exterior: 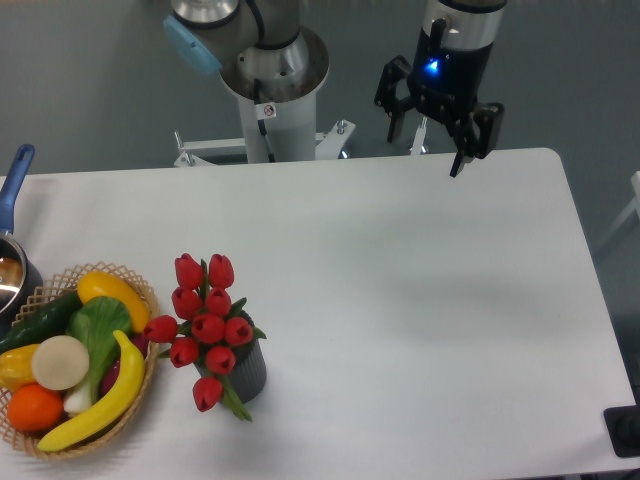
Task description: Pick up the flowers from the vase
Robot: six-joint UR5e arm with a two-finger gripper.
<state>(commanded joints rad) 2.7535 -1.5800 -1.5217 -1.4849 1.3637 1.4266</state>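
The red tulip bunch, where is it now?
The red tulip bunch stands in the dark grey ribbed vase at the table's front left, just right of the wicker basket.

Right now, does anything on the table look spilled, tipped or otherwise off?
Nothing stands out. The flowers sit in the vase, which stands upright beside the basket of fruit and vegetables. The end effector hangs open over the far edge, holding nothing.

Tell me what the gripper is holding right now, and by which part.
Nothing. The gripper hangs open and empty over the table's far edge, well away from the flowers, which sit in the vase.
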